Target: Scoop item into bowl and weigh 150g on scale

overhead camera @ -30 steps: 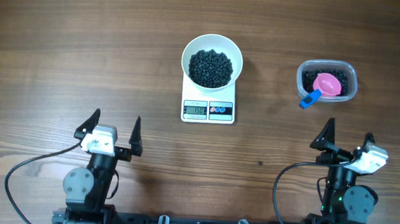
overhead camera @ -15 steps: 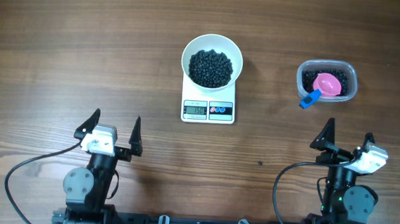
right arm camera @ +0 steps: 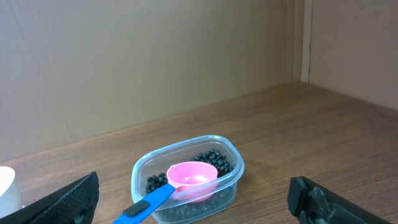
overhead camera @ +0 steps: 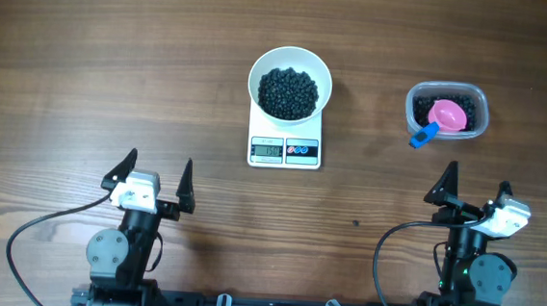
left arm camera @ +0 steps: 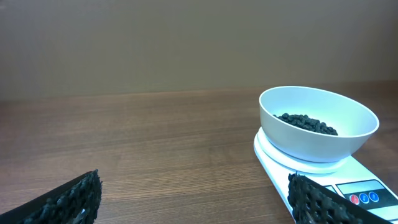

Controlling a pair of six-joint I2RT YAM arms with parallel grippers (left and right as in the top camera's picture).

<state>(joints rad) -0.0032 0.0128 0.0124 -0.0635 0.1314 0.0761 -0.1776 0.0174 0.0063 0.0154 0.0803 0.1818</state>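
The bowl (overhead camera: 291, 62) stood on the scale (overhead camera: 284, 150) at the middle of the tabletop (overhead camera: 87, 63), toward its far edge, with the item (overhead camera: 288, 92) lying inside. More beads lay in the clear tub (overhead camera: 482, 115) toward the right edge. The pink scoop (overhead camera: 447, 115) rested on them, its blue handle over the rim. The left gripper (overhead camera: 161, 164) and right gripper (overhead camera: 477, 182) sat by the near edge, jaws wide apart, holding nothing. The display digits were too small to read.

Risks: a further scoop could overshoot the target. A careless reach could nudge the bowl and disturb the reading, or tip the tub.
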